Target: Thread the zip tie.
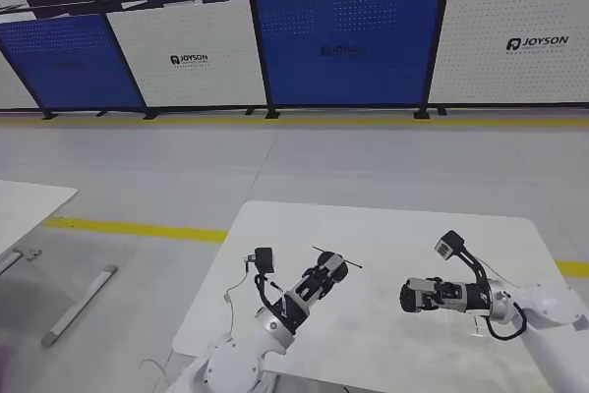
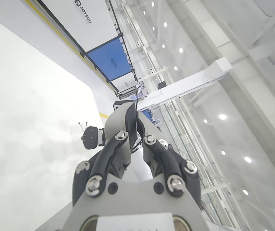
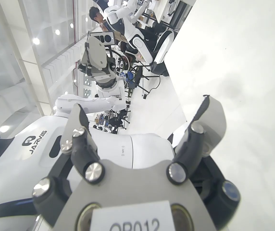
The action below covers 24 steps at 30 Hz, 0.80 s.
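Left gripper (image 2: 134,114), fingers pressed together, pinches a thin black plastic zip tie (image 1: 339,257) above the left half of the plain white table (image 1: 392,231). Right gripper (image 3: 143,106) hangs over the table's right half, fingers spread wide and empty. Threading looks not yet begun; next, the empty one likely must catch the free tail and steer it into the head. Beyond the far edge lie grey floor (image 1: 274,157), a yellow line (image 1: 127,228), and blue and white perforated panels (image 1: 343,49).
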{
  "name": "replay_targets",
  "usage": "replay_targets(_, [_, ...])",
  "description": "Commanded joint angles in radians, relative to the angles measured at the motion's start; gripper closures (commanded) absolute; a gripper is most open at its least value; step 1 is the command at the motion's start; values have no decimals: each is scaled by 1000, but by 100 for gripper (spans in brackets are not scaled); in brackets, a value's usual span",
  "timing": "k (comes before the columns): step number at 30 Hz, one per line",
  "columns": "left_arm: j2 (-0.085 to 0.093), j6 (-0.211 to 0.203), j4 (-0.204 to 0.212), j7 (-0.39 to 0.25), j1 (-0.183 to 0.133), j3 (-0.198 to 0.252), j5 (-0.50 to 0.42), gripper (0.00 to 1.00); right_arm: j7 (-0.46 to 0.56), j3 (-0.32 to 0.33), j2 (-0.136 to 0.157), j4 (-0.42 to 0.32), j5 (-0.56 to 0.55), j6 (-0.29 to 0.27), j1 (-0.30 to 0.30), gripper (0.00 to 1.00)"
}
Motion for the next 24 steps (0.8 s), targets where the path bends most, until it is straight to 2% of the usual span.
replay_targets(1, [0, 1, 4, -2, 0, 2, 0, 100, 0, 0, 0, 0, 0, 0, 0, 0])
replay_targets(3, [-2, 19, 35, -17, -14, 17, 1, 100, 0, 0, 0, 0, 0, 0, 0, 0])
replay_targets(9, [-13, 99, 212, -29, -97, 63, 44, 100, 0, 0, 0, 0, 0, 0, 0, 0])
replay_targets(11, [-16, 104, 269, -28, -112, 71, 62, 100, 0, 0, 0, 0, 0, 0, 0, 0])
replay_targets(12, [-17, 97, 281, -31, -115, 74, 54, 100, 0, 0, 0, 0, 0, 0, 0, 0])
replay_targets(13, [-18, 83, 291, -34, -115, 72, 36, 100, 0, 0, 0, 0, 0, 0, 0, 0])
replay_targets(24, [-18, 83, 291, -34, -115, 72, 36, 100, 0, 0, 0, 0, 0, 0, 0, 0])
